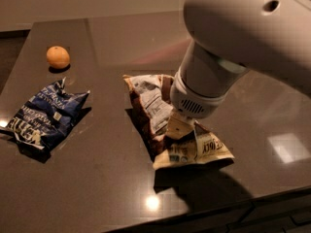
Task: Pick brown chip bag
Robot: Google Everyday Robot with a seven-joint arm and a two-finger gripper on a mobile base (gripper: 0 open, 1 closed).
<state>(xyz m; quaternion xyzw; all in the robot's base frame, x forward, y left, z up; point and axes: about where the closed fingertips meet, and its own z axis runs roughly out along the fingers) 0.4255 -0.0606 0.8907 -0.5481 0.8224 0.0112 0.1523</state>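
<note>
The brown chip bag lies crumpled in the middle of the frame. The gripper sits down on its lower half; whether it grips the bag I cannot tell. The foil looks light, soft and slippery, so a raised fold seems the best hold. A white nutrition label shows, but I cannot read the lettering.

Single high view, angled down over the dark table.
The scene is viewed from near; the gripper is framed at centre, on the brown chip bag, beneath the arm.
</note>
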